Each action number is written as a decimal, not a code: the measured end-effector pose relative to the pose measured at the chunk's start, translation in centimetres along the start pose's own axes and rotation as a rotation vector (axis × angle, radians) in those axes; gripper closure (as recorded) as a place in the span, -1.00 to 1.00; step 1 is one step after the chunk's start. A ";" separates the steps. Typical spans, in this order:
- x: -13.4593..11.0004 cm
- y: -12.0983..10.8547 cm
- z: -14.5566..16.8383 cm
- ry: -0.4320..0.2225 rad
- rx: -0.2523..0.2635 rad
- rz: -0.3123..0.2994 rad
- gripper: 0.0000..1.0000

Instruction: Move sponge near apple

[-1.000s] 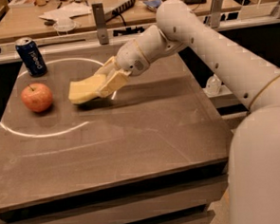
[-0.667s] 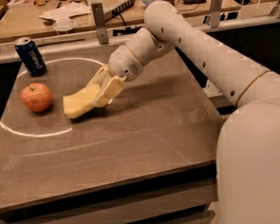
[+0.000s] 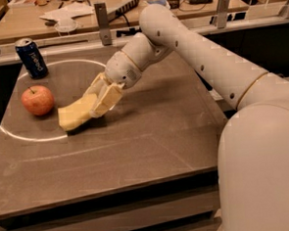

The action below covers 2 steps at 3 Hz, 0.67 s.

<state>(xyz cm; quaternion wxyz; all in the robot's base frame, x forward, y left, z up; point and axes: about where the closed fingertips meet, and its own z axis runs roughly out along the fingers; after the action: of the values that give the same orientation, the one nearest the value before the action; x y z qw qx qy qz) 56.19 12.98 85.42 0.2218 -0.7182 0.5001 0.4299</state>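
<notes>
The pale yellow sponge (image 3: 74, 113) is tilted, its low left end touching or just above the grey table (image 3: 136, 142), a short gap right of the red-orange apple (image 3: 37, 100). My gripper (image 3: 100, 98) is opening at the sponge's right end, reaching in from the upper right on the white arm (image 3: 194, 50). The apple stands at the table's left, inside a white arc marked on the top.
A dark blue soda can (image 3: 31, 57) stands at the back left, behind the apple. A desk with papers and cables (image 3: 74, 11) lies beyond the table. My white body (image 3: 265, 169) fills the right foreground.
My gripper has carried the sponge left and down, from the table's middle toward the apple. The apple and can have not moved.
</notes>
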 end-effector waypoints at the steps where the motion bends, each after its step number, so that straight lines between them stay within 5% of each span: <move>1: -0.4 -0.8 0.3 0.000 0.073 0.035 -0.90; 2: -0.8 -1.7 0.1 -0.001 0.168 0.065 -1.00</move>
<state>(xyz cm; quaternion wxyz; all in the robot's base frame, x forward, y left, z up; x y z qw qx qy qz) 57.55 14.21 85.86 0.2674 -0.6802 0.5575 0.3938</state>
